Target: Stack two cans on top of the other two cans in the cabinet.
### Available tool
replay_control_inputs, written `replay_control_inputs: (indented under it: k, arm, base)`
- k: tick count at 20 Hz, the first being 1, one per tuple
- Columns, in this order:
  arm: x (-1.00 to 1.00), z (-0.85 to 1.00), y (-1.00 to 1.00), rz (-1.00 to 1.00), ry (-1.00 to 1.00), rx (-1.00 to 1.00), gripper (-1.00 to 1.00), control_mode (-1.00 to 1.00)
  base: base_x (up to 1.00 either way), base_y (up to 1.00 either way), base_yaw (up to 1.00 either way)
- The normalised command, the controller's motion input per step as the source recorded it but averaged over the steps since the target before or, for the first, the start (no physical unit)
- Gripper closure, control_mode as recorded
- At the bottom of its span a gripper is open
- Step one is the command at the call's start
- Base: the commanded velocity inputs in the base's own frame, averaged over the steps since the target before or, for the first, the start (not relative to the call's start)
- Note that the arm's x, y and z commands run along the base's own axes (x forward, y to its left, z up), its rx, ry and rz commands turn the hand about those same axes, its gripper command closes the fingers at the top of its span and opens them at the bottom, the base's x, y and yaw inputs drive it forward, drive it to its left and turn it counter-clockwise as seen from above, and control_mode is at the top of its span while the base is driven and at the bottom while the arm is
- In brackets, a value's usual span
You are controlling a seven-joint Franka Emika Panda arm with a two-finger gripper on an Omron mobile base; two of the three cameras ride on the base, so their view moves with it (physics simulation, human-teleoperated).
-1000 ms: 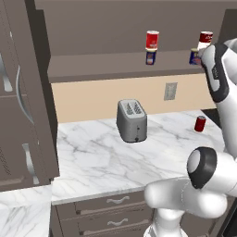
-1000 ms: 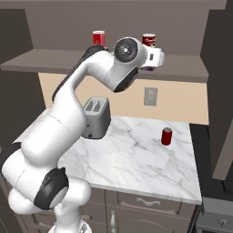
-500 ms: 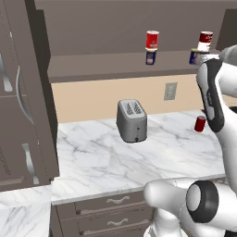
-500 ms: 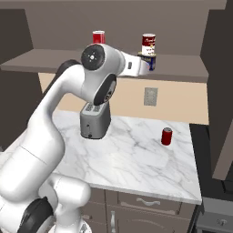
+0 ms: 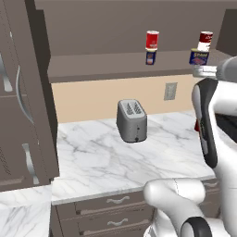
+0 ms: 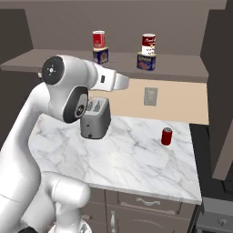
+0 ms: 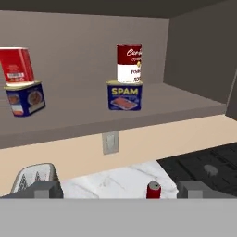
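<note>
The left base view looks forward and down from behind the arm's left over the marble table [image 5: 92,162] toward the cabinet [image 5: 115,69] shelf; the right base view does likewise from the right. Both share the toaster [image 6: 94,117] and the shelf's stacked cans. The hand view faces the shelf level-on and nearer.

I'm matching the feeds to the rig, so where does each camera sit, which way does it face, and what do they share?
Left base view: behind the arm's left, looking forward and down at the toaster and cabinet; arm at lower right.
Right base view: behind its right, same scene; arm at lower left.
Hand view: on the hand, facing the shelf; finger tips at the bottom.
Shared by all: both stacks, red can and soup can on blue tins.
</note>
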Motion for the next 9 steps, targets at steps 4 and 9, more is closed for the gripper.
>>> replay_control_inputs:
  k: [4,9]
  arm:
    - [-0.64,-0.22,0.34,-0.07,0.01,0.01,-1.0,-1.0]
    - [-0.55,-0.27,0.38,0.0,0.0,0.06,-1.0,-1.0]
  base:
    - [0.0,0.0,0.0]
    - [0.0,0.0,0.0]
